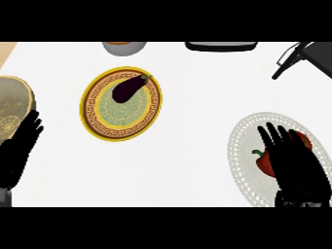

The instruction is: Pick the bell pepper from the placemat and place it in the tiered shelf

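A red bell pepper [264,163] with a green stem lies on a round white lacy placemat [244,141] at the lower right. My right hand [296,168] hovers over the pepper and hides its middle; red shows on both sides of the hand. Its fingers [275,138] are straight and point away from me, not curled round the pepper. The black tiered shelf [319,61] stands at the upper right corner, beyond the placemat. My left hand [10,155] rests open near the left edge, fingers up.
A yellow patterned plate [96,121] holding a dark purple eggplant [129,88] sits left of centre. A golden bowl [7,104] stands at the far left behind my left hand. A grey bowl [124,47] and a black object [222,46] sit at the far edge.
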Controlling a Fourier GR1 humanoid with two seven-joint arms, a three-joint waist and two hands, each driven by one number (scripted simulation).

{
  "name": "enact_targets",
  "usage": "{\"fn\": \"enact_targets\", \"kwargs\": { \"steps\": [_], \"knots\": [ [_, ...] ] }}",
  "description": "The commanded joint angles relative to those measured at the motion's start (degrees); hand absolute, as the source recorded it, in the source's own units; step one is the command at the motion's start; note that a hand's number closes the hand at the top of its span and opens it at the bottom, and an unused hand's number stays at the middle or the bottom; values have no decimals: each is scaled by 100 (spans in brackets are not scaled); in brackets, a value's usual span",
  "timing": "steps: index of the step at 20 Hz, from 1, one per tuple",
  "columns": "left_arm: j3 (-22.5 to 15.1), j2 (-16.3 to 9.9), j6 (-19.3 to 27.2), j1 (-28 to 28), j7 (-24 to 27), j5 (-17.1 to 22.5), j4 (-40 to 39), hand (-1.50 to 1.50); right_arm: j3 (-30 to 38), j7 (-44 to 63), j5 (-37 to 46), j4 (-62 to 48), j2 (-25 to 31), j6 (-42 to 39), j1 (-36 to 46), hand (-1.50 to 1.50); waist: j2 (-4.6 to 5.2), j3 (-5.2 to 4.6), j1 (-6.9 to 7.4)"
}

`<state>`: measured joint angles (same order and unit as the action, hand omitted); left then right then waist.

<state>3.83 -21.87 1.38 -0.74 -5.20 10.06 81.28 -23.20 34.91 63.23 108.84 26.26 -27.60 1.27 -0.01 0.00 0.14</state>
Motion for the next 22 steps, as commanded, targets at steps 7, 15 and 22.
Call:
{"fn": "enact_targets", "kwargs": {
  "steps": [7, 15, 22],
  "knots": [
    [338, 151, -215, -124, -226, -178, 220, 0, 369, -835, 572, -1204, -321, 677, 148, -150, -1, 2, 4],
    [434, 378, -366, -211, 105, -448, 130, 0, 883, -1548, 709, -1986, -425, 887, 522, -150, -1, 1, 4],
    [555, 500, -473, 99, -186, -487, 74, 0, 1203, -1884, 788, -2231, -508, 1090, 258, 150, -1, 1, -13]
  ]
}}
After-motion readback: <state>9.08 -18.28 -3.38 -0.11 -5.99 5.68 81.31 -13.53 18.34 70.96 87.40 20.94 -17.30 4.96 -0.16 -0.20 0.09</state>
